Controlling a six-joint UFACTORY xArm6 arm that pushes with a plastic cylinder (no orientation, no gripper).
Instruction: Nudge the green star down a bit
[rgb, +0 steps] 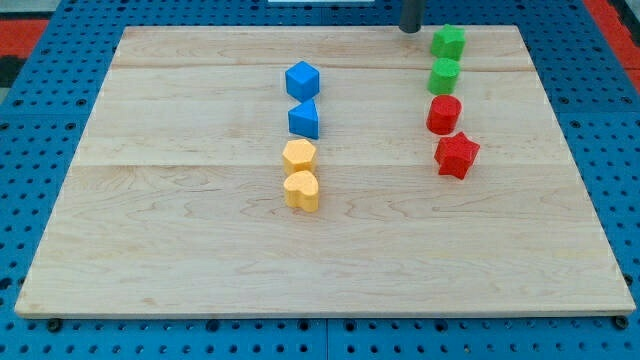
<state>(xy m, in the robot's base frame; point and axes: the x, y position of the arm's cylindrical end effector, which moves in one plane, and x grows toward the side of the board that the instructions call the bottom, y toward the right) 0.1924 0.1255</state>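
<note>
**Tip beside the green star at the tabletop's top edge**

The wooden tabletop carries eight blocks. The green star sits topmost in the right column, above a green cylinder. My tip, a bare rod without fingers, stands just left of the star.

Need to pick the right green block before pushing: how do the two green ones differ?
The green star sits at the top of the view's right column, with my tip just to its left; the other green block, rounder in outline, lies directly below it, farther from my tip and just above the red cylinder. Both share colour and similar size.
</note>
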